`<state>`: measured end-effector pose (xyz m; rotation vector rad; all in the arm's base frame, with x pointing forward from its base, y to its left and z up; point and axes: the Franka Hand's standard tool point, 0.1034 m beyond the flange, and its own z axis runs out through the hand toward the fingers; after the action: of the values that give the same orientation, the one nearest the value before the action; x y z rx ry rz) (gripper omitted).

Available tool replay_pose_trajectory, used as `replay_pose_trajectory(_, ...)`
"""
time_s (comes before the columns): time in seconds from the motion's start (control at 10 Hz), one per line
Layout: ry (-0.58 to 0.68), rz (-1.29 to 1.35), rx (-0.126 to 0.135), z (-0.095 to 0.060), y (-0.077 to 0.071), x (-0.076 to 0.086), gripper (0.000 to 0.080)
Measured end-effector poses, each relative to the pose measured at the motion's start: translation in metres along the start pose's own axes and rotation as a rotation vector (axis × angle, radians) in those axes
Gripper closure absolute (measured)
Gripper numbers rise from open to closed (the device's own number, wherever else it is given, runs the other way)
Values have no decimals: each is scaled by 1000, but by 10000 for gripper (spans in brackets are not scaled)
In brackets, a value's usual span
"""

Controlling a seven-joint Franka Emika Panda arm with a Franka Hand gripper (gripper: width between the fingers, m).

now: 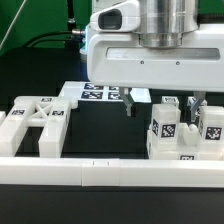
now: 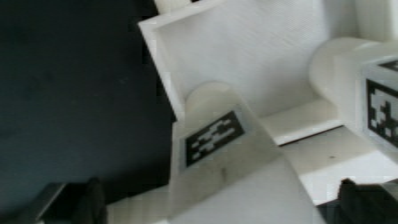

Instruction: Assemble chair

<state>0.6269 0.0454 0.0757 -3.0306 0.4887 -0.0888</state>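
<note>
- The gripper (image 1: pixel 163 103) is hovering over the tagged chair pieces with its fingers spread wide, gripping nothing; the spread probably suits straddling a chunky piece.
- The tagged block (image 1: pixel 165 132) and a small cube (image 1: pixel 212 125) are standing just beside each other below it, near the long white rail (image 1: pixel 110 172), which is likely serving as a stop.
- The X-braced frame (image 1: pixel 35 120) is lying flat at the exterior view's left, well apart from the gripper.
- The marker board (image 1: pixel 100 93) is lying behind.

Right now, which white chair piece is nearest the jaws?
The glossy white tagged block on the exterior view's right, just below them; the X-braced frame sits at its left.
</note>
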Motion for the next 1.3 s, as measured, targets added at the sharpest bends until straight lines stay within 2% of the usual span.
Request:
replay_pose_trajectory(0.4, 4, -422, -31, -2, -8, 1, 151)
replay_pose_trajectory(0.7, 0, -640, -34, -1, -7, 0, 151)
replay_pose_trajectory(0.8, 1, -619, -34, -1, -8, 0, 151)
replay_pose_trajectory(0.9, 1, -619, -34, -1, -7, 0, 238)
replay_pose_trajectory(1.0, 1, -618, -34, -1, -7, 0, 386)
replay_pose_trajectory(1.1, 1, -603, -33, -1, -7, 0, 386)
replay_pose_trajectory(1.2, 1, -603, -33, -1, -7, 0, 514)
replay_pose_trajectory(1.3, 2, -569, -32, -1, -7, 0, 514)
